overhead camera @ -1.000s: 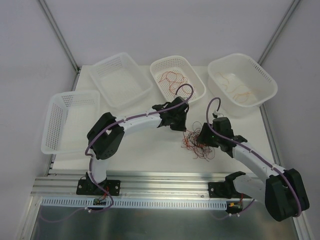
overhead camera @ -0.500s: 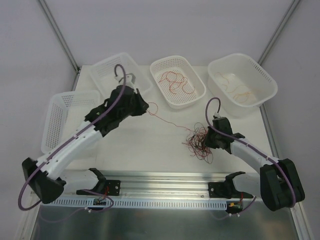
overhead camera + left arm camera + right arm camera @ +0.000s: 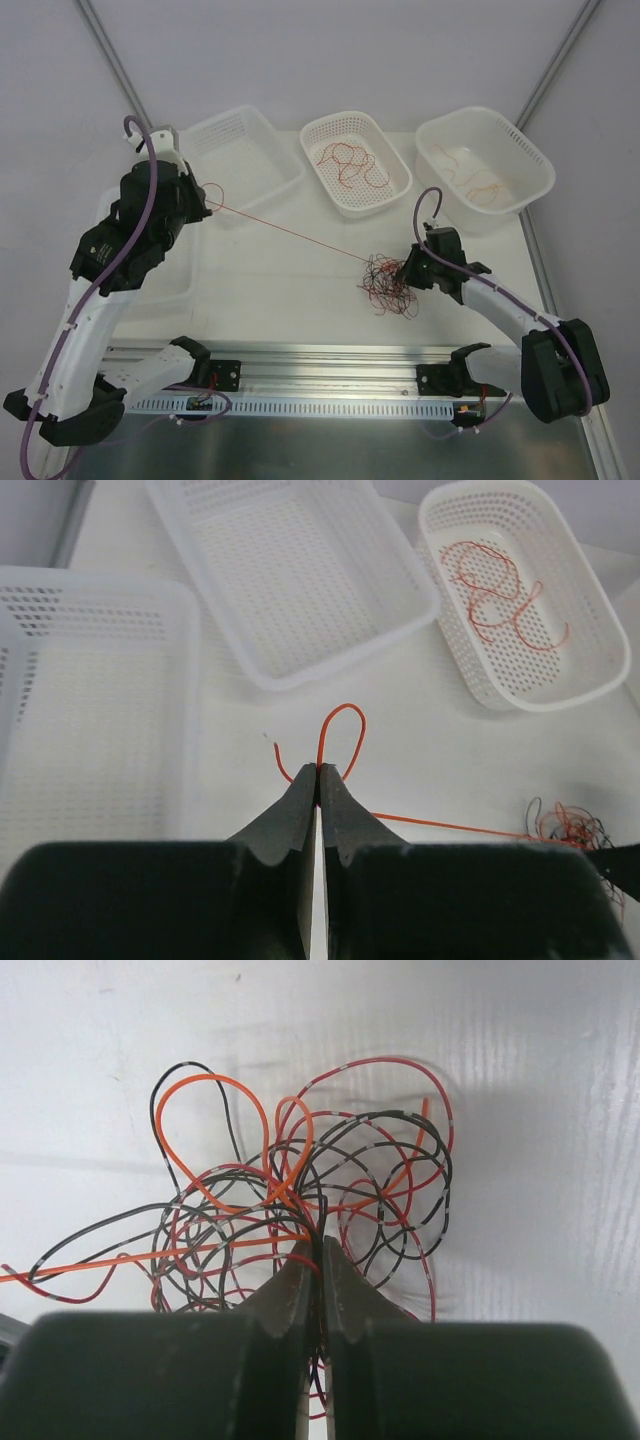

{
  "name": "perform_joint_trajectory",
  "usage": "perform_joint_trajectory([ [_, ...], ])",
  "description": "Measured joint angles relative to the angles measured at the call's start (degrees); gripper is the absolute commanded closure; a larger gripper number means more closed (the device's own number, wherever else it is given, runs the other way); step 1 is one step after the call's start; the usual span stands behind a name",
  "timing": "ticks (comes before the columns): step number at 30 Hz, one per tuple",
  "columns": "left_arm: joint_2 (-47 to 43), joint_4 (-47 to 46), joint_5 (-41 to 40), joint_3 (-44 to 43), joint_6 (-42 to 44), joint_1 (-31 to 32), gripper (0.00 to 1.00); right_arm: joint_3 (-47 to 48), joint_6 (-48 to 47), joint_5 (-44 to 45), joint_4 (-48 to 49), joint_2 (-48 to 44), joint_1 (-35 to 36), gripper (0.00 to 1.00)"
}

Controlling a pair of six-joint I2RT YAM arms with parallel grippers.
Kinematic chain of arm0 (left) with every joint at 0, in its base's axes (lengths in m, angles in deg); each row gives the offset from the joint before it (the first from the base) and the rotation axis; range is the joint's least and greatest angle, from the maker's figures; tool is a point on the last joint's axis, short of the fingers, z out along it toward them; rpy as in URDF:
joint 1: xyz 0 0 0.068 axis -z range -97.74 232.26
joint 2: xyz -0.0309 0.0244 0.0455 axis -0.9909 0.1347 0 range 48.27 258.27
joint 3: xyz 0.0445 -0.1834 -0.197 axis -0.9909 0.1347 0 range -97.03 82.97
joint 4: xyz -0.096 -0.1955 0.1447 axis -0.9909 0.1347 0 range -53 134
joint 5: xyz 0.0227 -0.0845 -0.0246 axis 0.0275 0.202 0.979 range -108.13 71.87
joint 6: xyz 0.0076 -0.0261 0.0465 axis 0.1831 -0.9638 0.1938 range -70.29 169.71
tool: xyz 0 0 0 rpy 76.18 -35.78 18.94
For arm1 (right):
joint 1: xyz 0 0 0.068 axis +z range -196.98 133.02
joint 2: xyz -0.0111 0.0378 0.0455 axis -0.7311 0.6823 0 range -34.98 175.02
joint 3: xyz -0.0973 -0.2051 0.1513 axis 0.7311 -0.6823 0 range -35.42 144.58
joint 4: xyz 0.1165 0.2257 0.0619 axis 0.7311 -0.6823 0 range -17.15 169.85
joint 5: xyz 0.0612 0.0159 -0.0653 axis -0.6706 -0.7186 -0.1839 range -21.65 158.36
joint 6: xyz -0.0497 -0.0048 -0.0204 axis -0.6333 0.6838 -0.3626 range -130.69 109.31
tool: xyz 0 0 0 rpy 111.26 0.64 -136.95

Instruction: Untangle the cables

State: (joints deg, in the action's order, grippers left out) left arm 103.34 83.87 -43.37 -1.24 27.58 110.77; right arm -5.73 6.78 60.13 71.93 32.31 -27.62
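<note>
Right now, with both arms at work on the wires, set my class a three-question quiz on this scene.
1. True or false: the left gripper is shut on one thin wire.
2. That wire runs to the tangle: A slack; B taut; C coiled.
3. Which gripper pinches the tangle?
Key: 1 true; 2 B; 3 the right gripper.
</note>
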Motion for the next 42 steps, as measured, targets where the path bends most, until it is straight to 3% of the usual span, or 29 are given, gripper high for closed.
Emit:
perform_joint_trajectory([
  [8, 5.2, 8.2, -2.2, -12.4, 5.6, -7.3, 1.00, 1.0, 0.2, -3.0, -0.8, -3.3, -2.7, 0.92],
  [11, 5.9, 9.2, -2.6, -14.5, 6.8, -7.7, 1.00, 2.0, -0.7, -2.3, -3.2, -5.4, -4.6, 0.79],
  [12, 5.8, 9.1, -3.1, -14.8, 7.3, -8.2, 1.00, 2.2, -1.3, -0.9, -4.7, -6.3, -5.2, 0.66],
  [15, 4.9, 8.2, -3.6, -14.8, 7.9, -9.9, 1.00, 2.4, -3.6, 4.0, -10.8, -8.3, -7.2, 0.45],
  [26, 1.6, -0.4, 17.4, 6.0, 4.4, -10.2, 0.99, 9.3, -9.2, 8.2, -22.4, -14.5, -5.4, 0.31],
  [32, 2.2, -4.6, 25.7, 15.5, 2.8, -10.1, 0.85, 12.2, -12.1, 5.3, -23.8, -15.4, -3.0, 0.25],
  [34, 3.2, -6.1, 27.2, 18.5, 2.6, -9.4, 0.75, 12.7, -12.5, 4.4, -24.1, -15.4, -1.8, 0.23],
  [36, 5.0, -7.2, 27.9, 21.0, 2.7, -8.1, 0.62, 12.8, -12.9, 3.9, -24.3, -15.4, -0.9, 0.21],
  [37, 6.3, -7.5, 28.1, 22.1, 2.8, -7.1, 0.48, 12.8, -13.0, 3.7, -24.3, -15.4, -0.6, 0.21],
  [40, 10.0, -8.3, 28.1, 23.7, 4.0, -3.5, 0.24, 12.8, -13.4, 3.7, -24.7, -15.4, -0.2, 0.20],
  [42, 11.7, -9.9, 28.0, 23.7, 5.5, 0.2, 0.16, 12.8, -13.5, 3.7, -24.7, -15.4, -0.1, 0.20],
])
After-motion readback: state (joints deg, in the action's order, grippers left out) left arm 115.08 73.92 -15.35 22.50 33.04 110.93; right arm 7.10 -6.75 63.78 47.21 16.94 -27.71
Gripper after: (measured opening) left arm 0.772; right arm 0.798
